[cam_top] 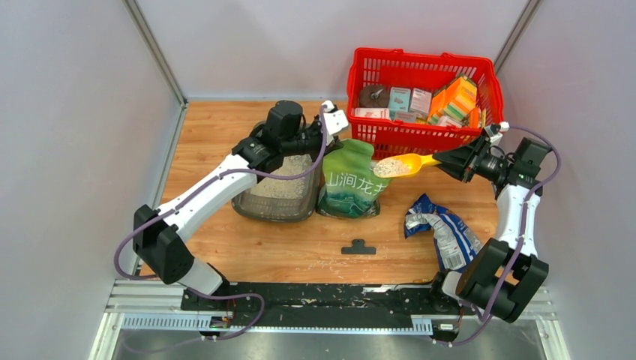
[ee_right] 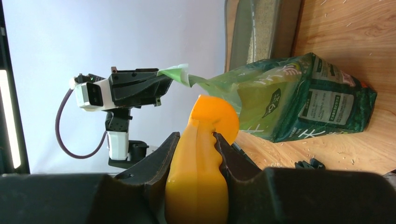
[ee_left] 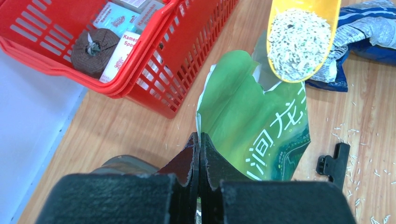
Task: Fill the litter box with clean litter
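Top external view gives me the layout. The litter box [cam_top: 259,206] sits on the wooden table [cam_top: 225,127] left of centre, under my left arm, with a layer of clean litter [cam_top: 285,184] in it. Just to its right, touching it, stands the green litter bag [cam_top: 351,187].

My left gripper [cam_top: 335,142] is pinched onto the bag's upper edge. On the left wrist camera the left gripper [ee_left: 199,142] shows both black fingers pressed together, with the green film caught between them.

My right gripper [cam_top: 448,160] is clamped on the handle of the yellow scoop [cam_top: 405,163]. The scoop's bowl hangs roughly level above the bag's top right corner, between the bag and the red shopping basket [cam_top: 420,56]. On the left wrist camera the scoop [ee_left: 327,9] is heaped with pale granules [ee_left: 299,44] flecked with a few dark and green bits. On the right wrist camera the right gripper [ee_right: 196,140] has a finger on each side of the handle, tight against it. The litter box [ee_right: 243,28] lies beyond the bag [ee_right: 299,93] in that view.

The basket stands at the far right of the table and holds small boxes. A crumpled blue-and-white bag [cam_top: 444,229] lies flat to the right of the green one. A black clip [cam_top: 358,247] lies nearer the front edge, and stray granules are scattered around it.
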`<state>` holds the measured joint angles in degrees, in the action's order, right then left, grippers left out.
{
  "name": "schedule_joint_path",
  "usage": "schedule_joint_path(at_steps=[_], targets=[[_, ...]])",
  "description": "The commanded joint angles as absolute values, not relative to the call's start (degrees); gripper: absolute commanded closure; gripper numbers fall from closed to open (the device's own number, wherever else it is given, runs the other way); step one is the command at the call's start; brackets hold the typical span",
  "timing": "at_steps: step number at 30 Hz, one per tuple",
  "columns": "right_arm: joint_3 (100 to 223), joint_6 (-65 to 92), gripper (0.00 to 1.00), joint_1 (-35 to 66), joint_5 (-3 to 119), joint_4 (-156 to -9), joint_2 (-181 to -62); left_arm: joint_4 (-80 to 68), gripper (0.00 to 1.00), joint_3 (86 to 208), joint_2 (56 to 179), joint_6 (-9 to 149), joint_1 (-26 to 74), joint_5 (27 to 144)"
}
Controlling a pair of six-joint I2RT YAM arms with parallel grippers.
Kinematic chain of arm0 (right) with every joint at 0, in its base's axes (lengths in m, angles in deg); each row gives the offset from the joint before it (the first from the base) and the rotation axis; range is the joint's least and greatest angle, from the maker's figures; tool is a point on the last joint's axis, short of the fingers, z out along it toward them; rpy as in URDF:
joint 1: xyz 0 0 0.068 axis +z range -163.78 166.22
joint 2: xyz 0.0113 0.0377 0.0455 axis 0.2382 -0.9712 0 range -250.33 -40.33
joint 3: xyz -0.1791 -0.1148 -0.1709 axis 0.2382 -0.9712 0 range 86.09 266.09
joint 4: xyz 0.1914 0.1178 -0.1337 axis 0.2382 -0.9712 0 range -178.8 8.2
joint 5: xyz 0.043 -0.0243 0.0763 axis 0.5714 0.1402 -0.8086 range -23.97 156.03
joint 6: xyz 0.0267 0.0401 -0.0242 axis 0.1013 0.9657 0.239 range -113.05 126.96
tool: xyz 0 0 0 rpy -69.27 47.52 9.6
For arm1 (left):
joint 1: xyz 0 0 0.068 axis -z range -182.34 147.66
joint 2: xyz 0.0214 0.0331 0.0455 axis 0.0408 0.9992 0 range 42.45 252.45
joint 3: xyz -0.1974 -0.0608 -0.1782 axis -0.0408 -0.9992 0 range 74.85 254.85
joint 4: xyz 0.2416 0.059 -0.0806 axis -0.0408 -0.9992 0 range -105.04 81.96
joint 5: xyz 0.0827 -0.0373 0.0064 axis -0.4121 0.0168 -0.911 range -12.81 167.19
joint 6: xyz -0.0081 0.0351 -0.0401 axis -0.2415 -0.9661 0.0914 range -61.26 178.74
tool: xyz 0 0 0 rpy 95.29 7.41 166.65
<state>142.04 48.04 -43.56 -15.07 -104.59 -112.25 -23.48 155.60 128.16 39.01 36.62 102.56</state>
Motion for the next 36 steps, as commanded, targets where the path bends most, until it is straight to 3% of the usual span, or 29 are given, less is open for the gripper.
schedule_joint_path(at_steps=[1,7,10,11,14,17,19,20,25,29,36], targets=[[145.5,50.4,1.00,-43.8,-19.3,-103.1,-111.7,-18.9,1.00,160.2,130.7,39.2,36.0,101.7],[147.3,50.4,1.00,-43.5,-20.2,-105.5,-112.8,-18.5,1.00,164.1,134.8,41.2,36.0,101.1],[149.1,50.5,1.00,-42.1,-20.0,-106.0,-113.8,-19.3,0.77,166.1,135.7,41.2,36.0,100.2],[149.8,50.5,1.00,-41.0,-19.9,-106.0,-114.1,-19.4,0.64,166.2,135.7,41.3,36.0,99.8],[151.8,51.2,1.00,-38.8,-19.1,-105.7,-115.6,-19.4,0.47,165.6,134.6,41.3,36.0,97.2],[151.8,57.8,1.00,-36.5,-17.9,-98.2,-117.0,-19.4,0.40,164.1,132.5,42.0,35.6,93.6],[149.0,69.2,1.00,-35.1,-15.7,-86.5,-117.1,-19.4,0.39,162.7,130.1,43.3,34.7,90.3],[145.6,84.5,1.00,-33.7,-14.6,-66.9,-117.4,-19.4,0.38,162.1,129.2,44.0,34.1,88.9],[150.5,85.9,1.00,-26.6,-11.1,-64.2,-121.9,-21.6,0.35,156.6,121.7,44.4,29.7,82.7],[155.6,87.2,1.00,-19.4,-9.4,-62.5,-127.8,-25.0,0.35,153.1,117.5,43.9,22.7,80.9],[166.8,90.1,1.00,-10.2,-7.3,-58.3,-141.3,-29.6,0.35,148.2,109.4,39.9,19.3,81.0]])
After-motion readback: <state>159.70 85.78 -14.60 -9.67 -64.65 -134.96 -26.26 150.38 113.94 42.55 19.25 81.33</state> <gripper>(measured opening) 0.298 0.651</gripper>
